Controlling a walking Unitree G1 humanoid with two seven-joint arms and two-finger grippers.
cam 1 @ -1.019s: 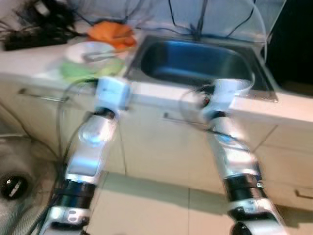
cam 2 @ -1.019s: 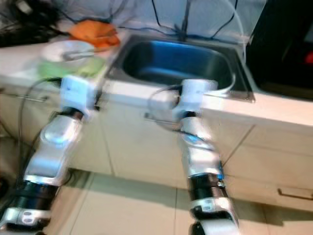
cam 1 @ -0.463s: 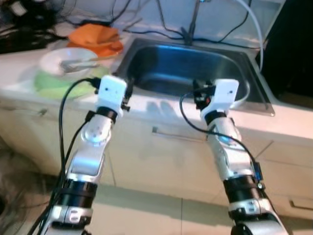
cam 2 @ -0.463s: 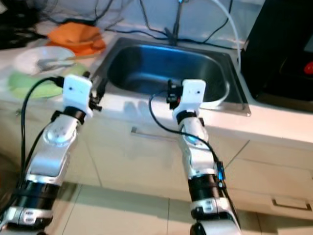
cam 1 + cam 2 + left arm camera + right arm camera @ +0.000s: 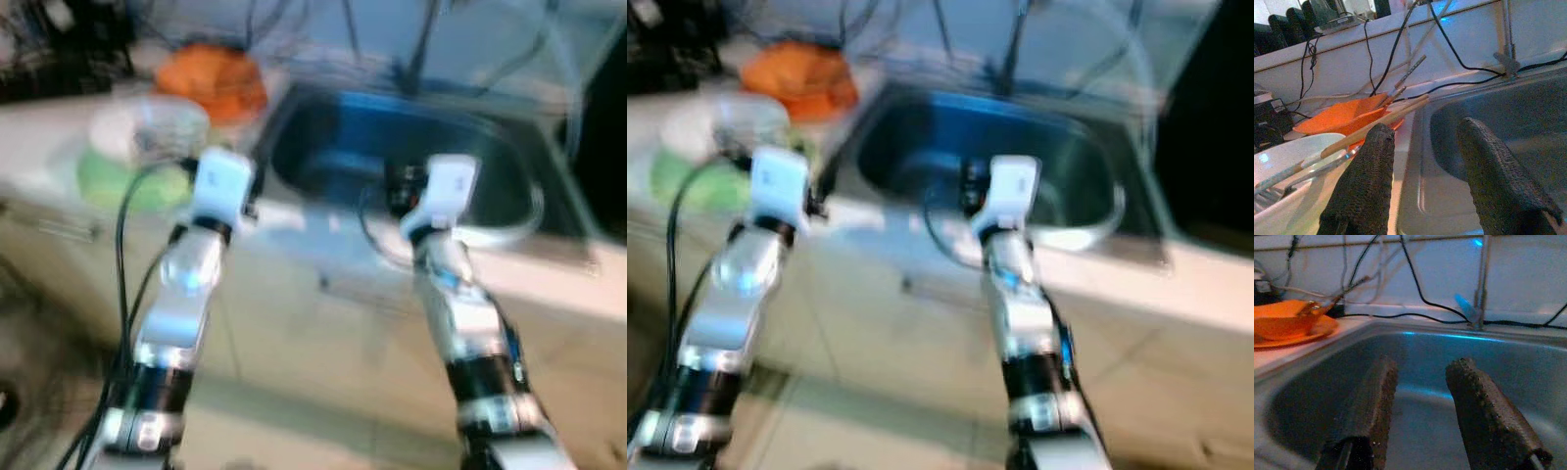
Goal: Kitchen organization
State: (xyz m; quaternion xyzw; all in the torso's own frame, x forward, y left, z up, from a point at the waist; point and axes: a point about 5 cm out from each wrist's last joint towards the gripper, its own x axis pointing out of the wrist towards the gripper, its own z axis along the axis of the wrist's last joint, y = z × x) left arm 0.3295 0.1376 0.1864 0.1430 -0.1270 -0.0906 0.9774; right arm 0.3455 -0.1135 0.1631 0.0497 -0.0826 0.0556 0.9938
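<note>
One steel sink [image 5: 490, 186] sat sunk in the pale surface [image 5: 59, 127], and two silver arms reached toward its front rim. The left gripper [image 5: 1422, 183] hung over the sink's left edge, its two black fingers spread with nothing between them; the right gripper [image 5: 1418, 416] pointed into the basin, likewise spread and empty. Left of the sink stood one white bowl [image 5: 1288, 156] holding several long utensils [image 5: 1386, 117], resting on one green plate [image 5: 118, 181]; behind it lay two orange dishes [image 5: 1283, 323]. Black cables [image 5: 1396, 46] trailed along the back wall. Compared with half a second earlier, both head views had blurred and shifted, so the camera had moved; the arms had moved too.
</note>
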